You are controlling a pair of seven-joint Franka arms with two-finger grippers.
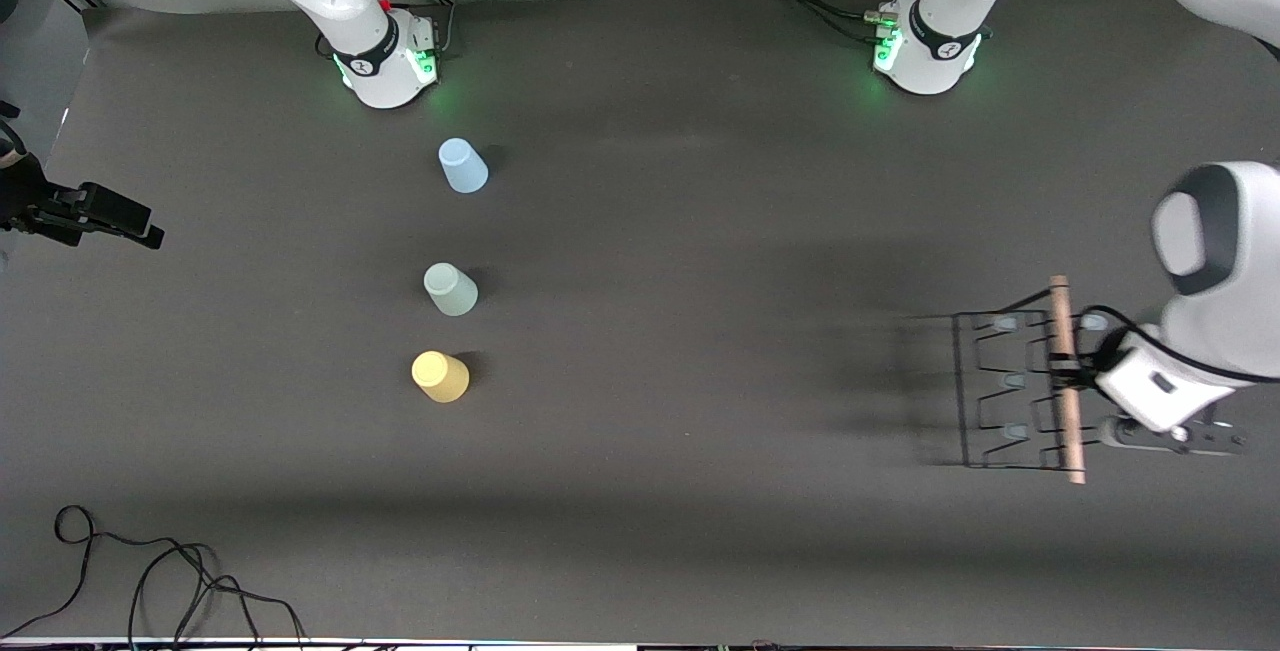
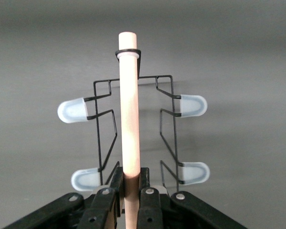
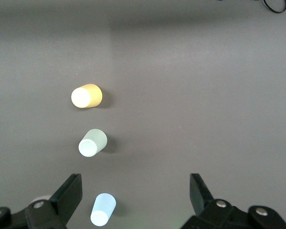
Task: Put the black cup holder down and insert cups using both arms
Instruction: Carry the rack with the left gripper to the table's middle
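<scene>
The black cup holder (image 1: 1010, 391) hangs by its wooden rod (image 2: 129, 105) over the left arm's end of the table, its shadow cast on the mat. My left gripper (image 1: 1068, 371) (image 2: 131, 179) is shut on that rod. Pale peg tips (image 2: 72, 110) stick out to both sides. Three cups stand upside down in a row toward the right arm's end: light blue (image 1: 463, 166) (image 3: 103, 210) nearest the bases, pale green (image 1: 451, 290) (image 3: 92, 142) in the middle, yellow (image 1: 440, 376) (image 3: 86, 96) nearest the front camera. My right gripper (image 3: 136, 188) (image 1: 110, 216) waits open, high beside the cups, holding nothing.
Loose black cables (image 1: 150, 571) lie by the table's front edge at the right arm's end. The two green-lit bases (image 1: 385, 66) (image 1: 925, 56) stand along the back. Dark mat (image 1: 700, 331) stretches between the cups and the holder.
</scene>
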